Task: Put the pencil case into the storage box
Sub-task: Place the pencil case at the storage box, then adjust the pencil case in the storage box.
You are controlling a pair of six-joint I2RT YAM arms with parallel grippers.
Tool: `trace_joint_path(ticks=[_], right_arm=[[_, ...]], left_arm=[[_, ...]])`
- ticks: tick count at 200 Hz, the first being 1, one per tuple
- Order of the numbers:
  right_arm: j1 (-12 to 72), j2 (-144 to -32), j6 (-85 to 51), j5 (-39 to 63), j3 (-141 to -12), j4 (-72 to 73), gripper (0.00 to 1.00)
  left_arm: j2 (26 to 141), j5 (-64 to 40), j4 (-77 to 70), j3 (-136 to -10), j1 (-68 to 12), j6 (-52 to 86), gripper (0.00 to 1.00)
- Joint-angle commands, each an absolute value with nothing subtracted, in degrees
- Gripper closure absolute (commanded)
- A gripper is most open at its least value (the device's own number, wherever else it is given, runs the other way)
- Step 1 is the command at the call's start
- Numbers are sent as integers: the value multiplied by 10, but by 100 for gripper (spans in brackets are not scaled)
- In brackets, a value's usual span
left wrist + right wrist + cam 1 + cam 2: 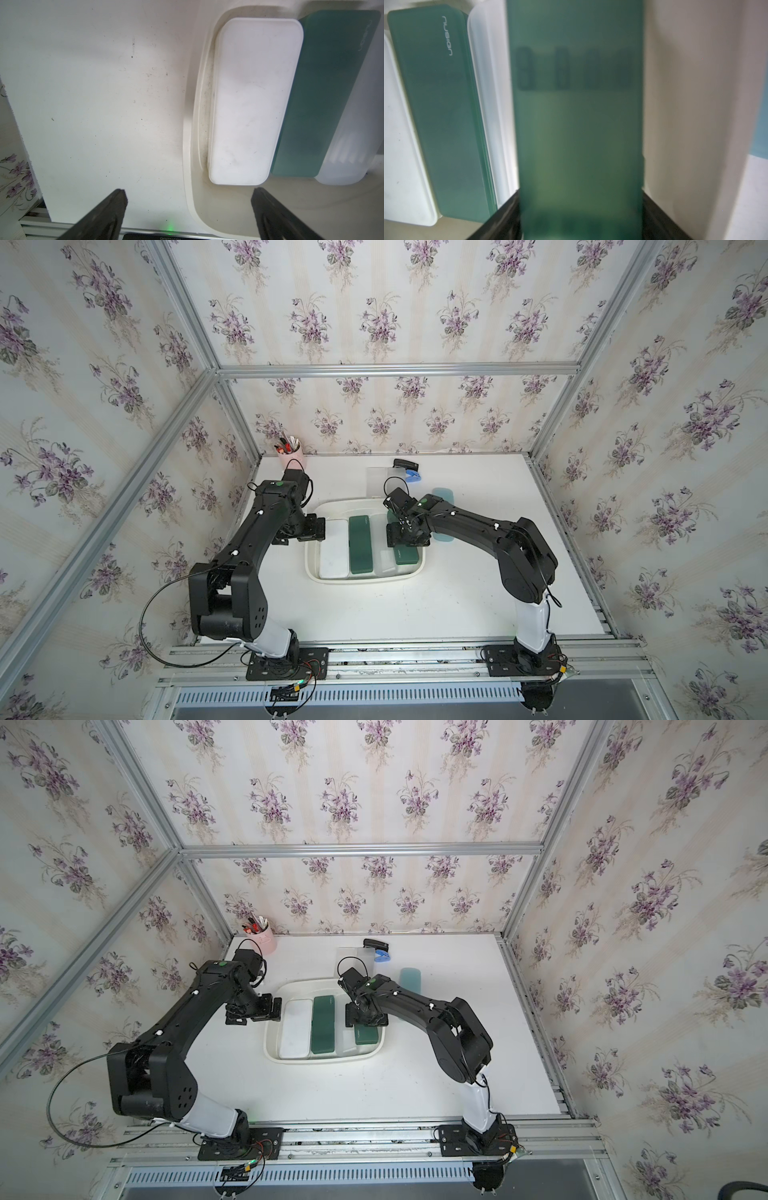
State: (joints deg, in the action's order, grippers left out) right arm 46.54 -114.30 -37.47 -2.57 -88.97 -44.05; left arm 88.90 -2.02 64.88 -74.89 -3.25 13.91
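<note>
The storage box (365,578) is a shallow white tub in the middle of the table. In it lie a white pencil case (334,547), a dark green one (360,545) and a frosted clear one (386,564). Another dark green pencil case (579,124) sits at the box's right side, between the fingers of my right gripper (580,191). The fingers hug both of its long edges, and I cannot tell whether they still press it. My left gripper (190,193) hangs open and empty over the box's left rim (188,145), beside the white case (249,99).
A light blue pencil case (442,495) lies on the table right of the box, partly under my right arm. Behind the box are a clear case (380,481), a black stapler (405,464) and a blue item (413,476). A pink pen cup (291,456) stands at the back left.
</note>
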Motion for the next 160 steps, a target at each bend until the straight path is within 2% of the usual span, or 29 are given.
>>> trace_joint_path(ticks=[1, 26, 58, 79, 117, 160], right_arm=[[469, -1149, -366, -51, -899, -463, 9], [470, -1153, -365, -59, -908, -473, 2], [470, -1142, -367, -73, -921, -471, 1], [473, -1128, -348, -38, -927, -427, 7], [477, -1148, -327, 51, -963, -360, 31], [486, -1183, -328, 71, -964, -343, 32]], left_arm=[[884, -12, 651, -748, -32, 132, 1], [887, -15, 654, -749, -31, 132, 1], [884, -11, 655, -755, -30, 132, 1], [883, -11, 657, -754, -30, 131, 1], [876, -14, 662, -754, -29, 133, 1], [870, -12, 666, -748, -29, 132, 1]])
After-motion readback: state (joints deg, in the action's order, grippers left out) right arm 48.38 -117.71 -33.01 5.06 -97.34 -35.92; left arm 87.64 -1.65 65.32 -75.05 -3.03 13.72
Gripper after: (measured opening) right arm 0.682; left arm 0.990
